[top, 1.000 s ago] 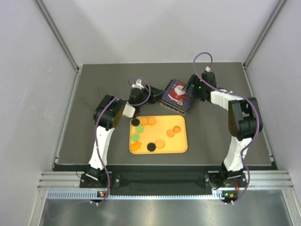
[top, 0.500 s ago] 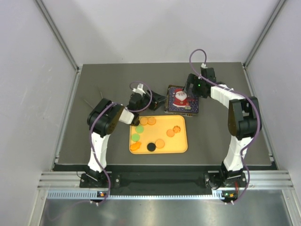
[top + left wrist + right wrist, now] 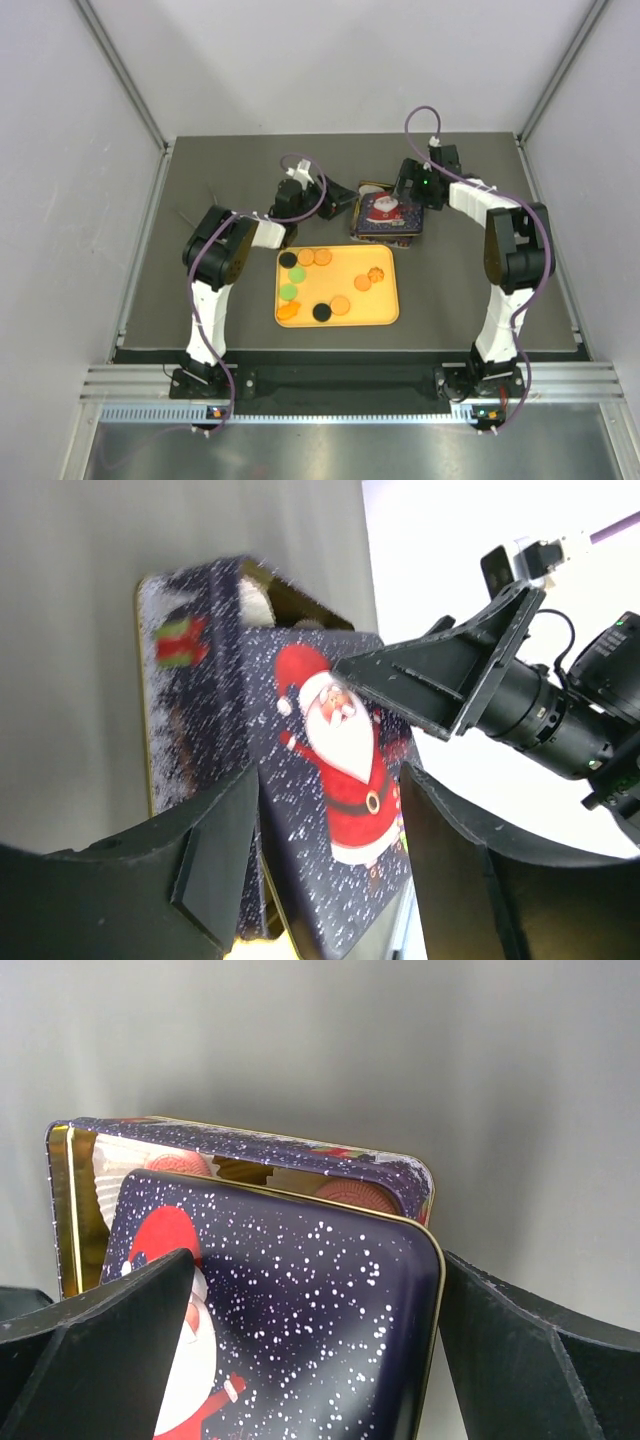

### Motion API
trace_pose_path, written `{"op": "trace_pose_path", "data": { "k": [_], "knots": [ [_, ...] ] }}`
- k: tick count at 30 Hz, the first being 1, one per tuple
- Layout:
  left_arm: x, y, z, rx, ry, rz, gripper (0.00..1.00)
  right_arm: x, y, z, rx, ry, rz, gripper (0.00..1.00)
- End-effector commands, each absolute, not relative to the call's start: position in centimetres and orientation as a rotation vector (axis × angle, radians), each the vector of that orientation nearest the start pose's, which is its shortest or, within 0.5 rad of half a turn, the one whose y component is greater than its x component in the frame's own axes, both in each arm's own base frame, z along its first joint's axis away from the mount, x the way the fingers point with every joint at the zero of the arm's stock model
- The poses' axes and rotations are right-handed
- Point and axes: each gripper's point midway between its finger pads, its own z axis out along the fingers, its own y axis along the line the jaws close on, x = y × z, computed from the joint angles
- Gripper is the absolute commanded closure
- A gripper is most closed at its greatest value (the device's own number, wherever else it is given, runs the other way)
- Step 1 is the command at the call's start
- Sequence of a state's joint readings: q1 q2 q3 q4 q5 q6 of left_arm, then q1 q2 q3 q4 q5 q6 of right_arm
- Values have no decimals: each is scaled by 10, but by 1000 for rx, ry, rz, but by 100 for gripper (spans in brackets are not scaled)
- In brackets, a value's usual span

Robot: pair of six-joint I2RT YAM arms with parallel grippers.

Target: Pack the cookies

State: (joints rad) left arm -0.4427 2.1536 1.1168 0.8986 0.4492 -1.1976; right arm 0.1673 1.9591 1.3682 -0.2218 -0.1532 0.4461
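Only the right wrist shows cookies (image 3: 352,1195) inside the half-covered tin (image 3: 250,1146).

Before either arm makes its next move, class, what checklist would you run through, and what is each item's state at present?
1. Lid seated squarely on tin: not ok; it lies offset, leaving a strip of the tin uncovered.
2. Right end effector open: ok; jaws stand wide on either side of the lid.
3. Left end effector free of the lid: cannot tell; its jaws flank the lid closely.
4. Cookies all packed: not ok; several lie on the orange tray.
5. Room in the tin: cannot tell; the lid hides most of it.
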Motion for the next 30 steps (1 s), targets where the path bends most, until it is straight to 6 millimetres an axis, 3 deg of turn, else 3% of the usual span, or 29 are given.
{"op": "trace_pose_path", "data": {
  "k": [1,9,13,22,30],
  "knots": [
    [454,-343,116,-205,2010,-1474,36,484,117,77,267,2380,444,0],
    [445,-336,84,-154,2218,-1304,36,485,118,98,267,2302,518,0],
    [443,-337,81,-117,2254,-1255,36,484,114,101,291,2295,514,0],
    [433,-339,91,-59,2221,-1293,34,486,113,108,294,2280,508,0],
    [441,-336,99,-135,2192,-1352,34,490,110,119,300,2247,501,0]
  ]
}}
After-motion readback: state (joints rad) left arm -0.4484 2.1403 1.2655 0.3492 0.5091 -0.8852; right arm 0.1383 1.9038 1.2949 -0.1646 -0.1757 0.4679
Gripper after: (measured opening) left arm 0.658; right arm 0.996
